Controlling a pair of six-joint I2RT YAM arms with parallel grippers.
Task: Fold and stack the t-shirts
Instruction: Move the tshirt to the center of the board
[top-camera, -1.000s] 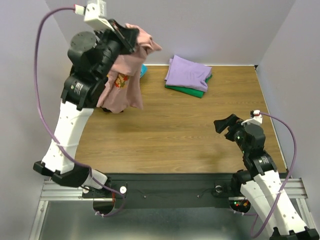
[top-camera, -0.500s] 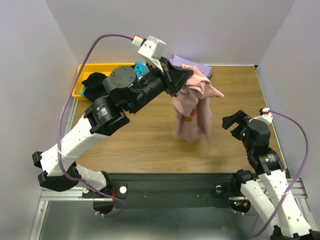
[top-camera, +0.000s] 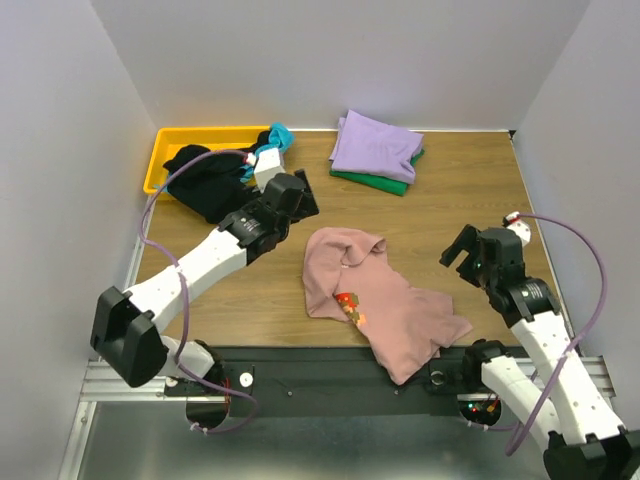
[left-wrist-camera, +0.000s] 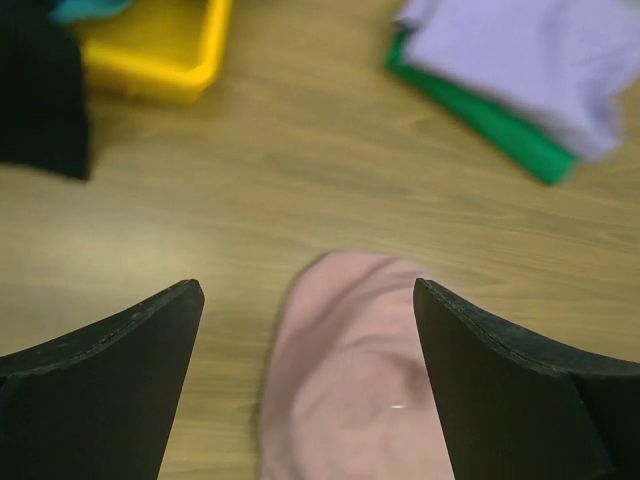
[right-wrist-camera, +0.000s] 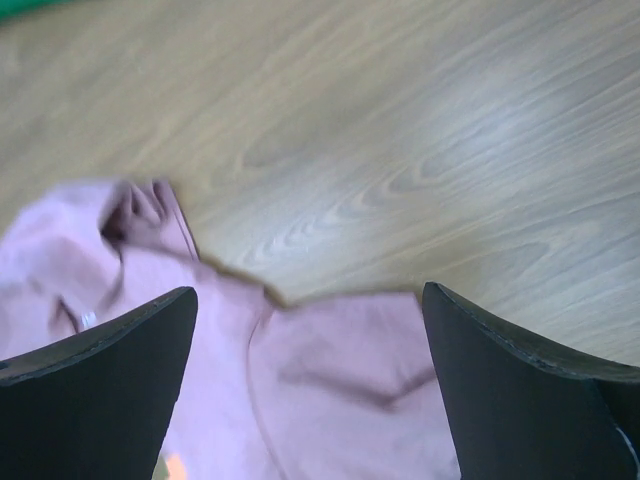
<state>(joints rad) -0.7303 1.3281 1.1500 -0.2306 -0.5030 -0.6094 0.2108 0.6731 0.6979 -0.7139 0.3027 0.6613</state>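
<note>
My left gripper (top-camera: 297, 196) stands with its jaws spread wide and nothing between them. It hangs over the wooden table (top-camera: 460, 190), up and to the left of the dusty-pink t-shirt (top-camera: 385, 305). In my left wrist view the rounded upper end of that shirt lies on the wood below the gap between my fingers, apart from both of them.

The pink shirt is rumpled, not folded. It sprawls across the near middle of the table with its orange print showing, and its lower corner hangs over the near edge onto the black rail.

My right gripper (top-camera: 462, 250) is also wide open and empty. It hovers just to the right of the shirt without touching it. In my right wrist view the cloth fills the lower left, below and between my fingers.

At the far side, well apart from both grippers, a lavender t-shirt (top-camera: 375, 145) lies on a green t-shirt (top-camera: 385, 183). To the far left, a black t-shirt (top-camera: 205, 180) and a teal t-shirt (top-camera: 281, 135) spill over the yellow bin (top-camera: 165, 160), just behind my left gripper.
</note>
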